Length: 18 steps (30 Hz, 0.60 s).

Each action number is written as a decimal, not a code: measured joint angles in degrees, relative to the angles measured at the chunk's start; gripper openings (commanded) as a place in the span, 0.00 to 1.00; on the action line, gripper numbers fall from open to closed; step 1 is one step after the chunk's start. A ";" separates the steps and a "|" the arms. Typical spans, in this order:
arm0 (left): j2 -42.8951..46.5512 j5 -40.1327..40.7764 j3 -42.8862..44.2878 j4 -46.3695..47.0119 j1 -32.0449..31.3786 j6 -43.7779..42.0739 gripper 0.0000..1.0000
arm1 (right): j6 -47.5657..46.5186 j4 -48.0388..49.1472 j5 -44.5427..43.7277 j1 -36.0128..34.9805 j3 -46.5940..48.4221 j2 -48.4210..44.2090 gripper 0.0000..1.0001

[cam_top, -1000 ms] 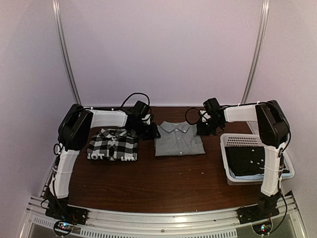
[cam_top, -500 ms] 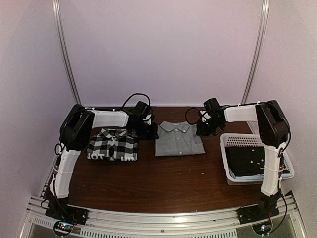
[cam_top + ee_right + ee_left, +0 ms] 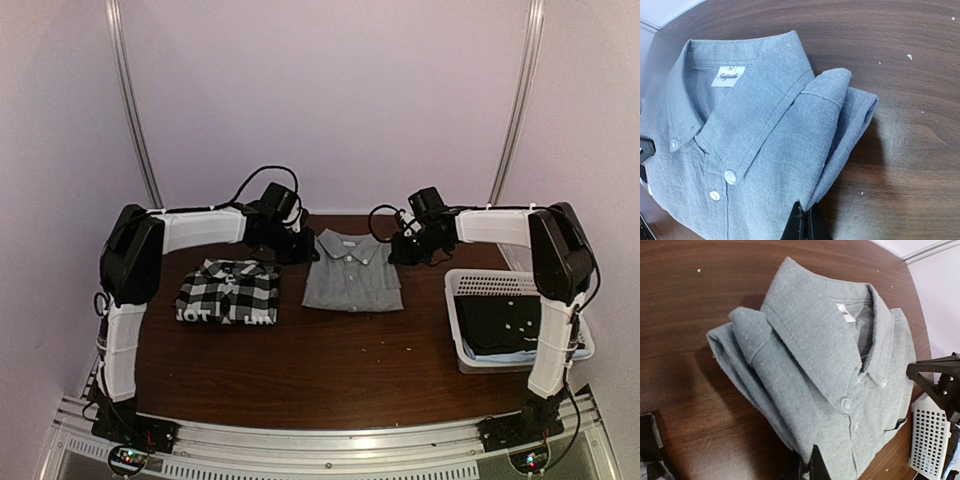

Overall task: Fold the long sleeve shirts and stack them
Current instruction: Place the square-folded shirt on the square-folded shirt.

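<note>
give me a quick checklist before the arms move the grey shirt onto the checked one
1. left tool shut on grey shirt edge: ok
2. right tool shut on the opposite edge: ok
3. grey shirt folded, collar up: ok
4. checked shirt folded and lying flat as the base: ok
5. both grips catch every folded layer: cannot tell
</note>
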<state>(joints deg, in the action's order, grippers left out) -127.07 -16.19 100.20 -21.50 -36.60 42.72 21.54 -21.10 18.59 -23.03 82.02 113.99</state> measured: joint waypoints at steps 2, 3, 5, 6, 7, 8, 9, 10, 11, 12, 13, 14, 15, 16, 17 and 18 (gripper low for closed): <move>2.80 0.13 -1.29 0.02 0.00 -0.07 0.00 | 0.76 0.02 0.52 -0.85 0.00 -1.36 0.00; 4.11 0.15 -2.03 0.00 0.02 -0.17 0.00 | 1.01 0.07 0.74 -1.20 0.00 -1.86 0.00; 6.56 0.20 -3.58 0.00 0.20 -0.26 0.00 | 1.49 0.11 1.16 -2.14 0.00 -2.95 0.00; 7.98 0.20 -4.70 -0.04 0.35 -0.35 0.00 | 1.86 0.15 1.33 -2.62 0.02 -3.37 0.00; 9.18 0.20 -5.62 -0.15 0.52 -0.42 0.00 | 2.21 0.20 1.51 -3.06 0.07 -3.63 0.00; 10.19 0.24 -6.40 -0.42 0.66 -0.46 0.00 | 2.56 0.24 1.66 -3.63 0.15 -3.87 0.00; 11.41 0.28 -7.48 -0.74 0.87 -0.61 0.00 | 2.86 0.28 1.84 -4.22 0.31 -3.96 0.00; 12.94 0.33 -8.90 -1.16 1.20 -0.81 0.00 | 3.37 0.31 2.03 -5.14 0.59 -3.98 0.00; 13.97 0.39 -9.77 -1.62 1.44 -0.90 0.00 | 3.65 0.33 2.14 -5.64 0.79 -3.98 0.00; 15.28 0.46 -10.97 -2.05 1.79 -1.09 0.00 | 4.20 0.31 2.21 -6.58 1.11 -3.98 0.00; 16.52 0.55 -12.17 -2.45 2.19 -1.25 0.00 | 4.76 0.35 2.27 -7.69 1.55 -3.98 0.00; 18.08 0.57 -13.77 -2.78 2.67 -1.42 0.00 | 5.20 0.35 2.38 -8.66 2.05 -3.98 0.00; 19.67 0.59 -15.28 -3.32 3.23 -1.66 0.00 | 5.84 0.48 2.40 -9.90 2.71 -3.96 0.00; 20.92 0.61 -16.46 -3.67 3.76 -1.84 0.00 | 6.32 0.63 2.45 -11.23 3.50 -3.96 0.00; 22.53 0.63 -18.03 -3.98 4.48 -2.19 0.00 | 7.08 0.90 2.47 -12.63 4.42 -3.93 0.00; 24.20 0.68 -19.52 -4.57 5.31 -2.51 0.00 | 7.52 1.25 2.51 -13.79 5.25 -3.82 0.00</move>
<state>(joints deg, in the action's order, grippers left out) -102.87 -15.51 80.68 -26.06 -31.29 40.21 29.06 -19.86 21.10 -36.82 87.26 110.17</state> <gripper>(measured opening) 0.023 0.010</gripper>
